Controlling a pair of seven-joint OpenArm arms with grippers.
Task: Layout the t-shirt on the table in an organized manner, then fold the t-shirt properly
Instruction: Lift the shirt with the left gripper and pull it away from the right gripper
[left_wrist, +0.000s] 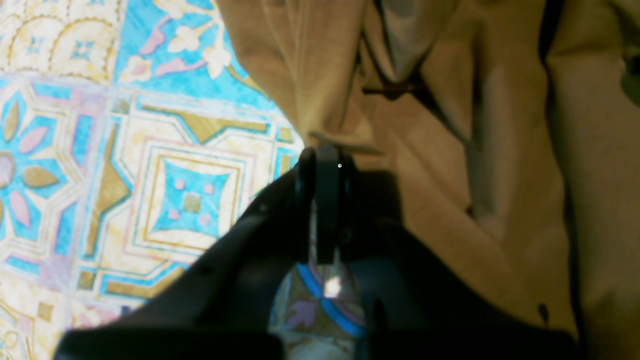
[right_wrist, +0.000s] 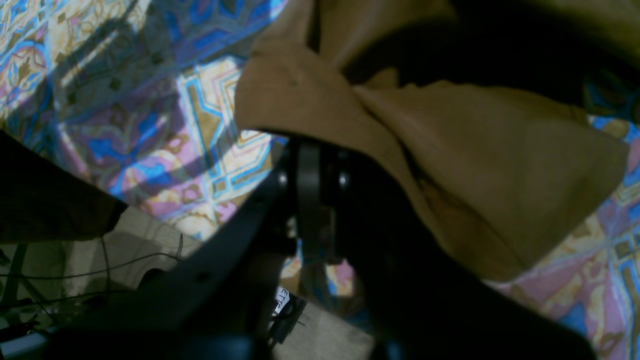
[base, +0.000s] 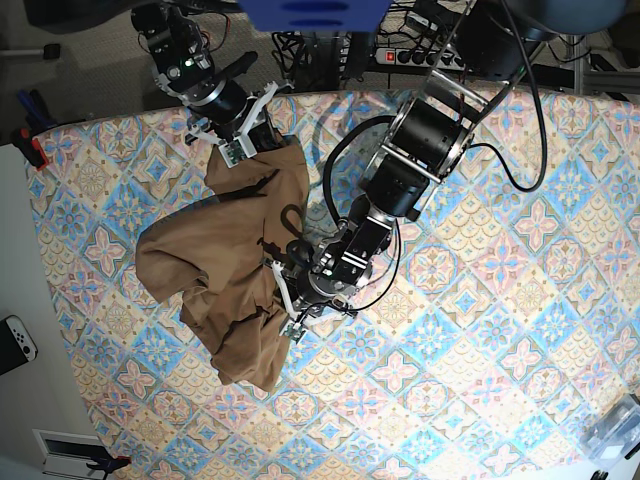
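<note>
right gripper clamped on t-shirt edge at far desk side | t-shirt bunched mid-left on desk | left gripper pinched shut on near hem fold | risk: thin pinch slips, or uneven pull twists cloth, no flat layout

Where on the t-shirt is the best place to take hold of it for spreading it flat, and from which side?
The t-shirt is bunched, so its edges are probably best: they can be pulled apart. The right gripper is shut on the far edge, the left gripper on the edge facing the bare table. Come from outside the cloth, jaws across the hem.
</note>
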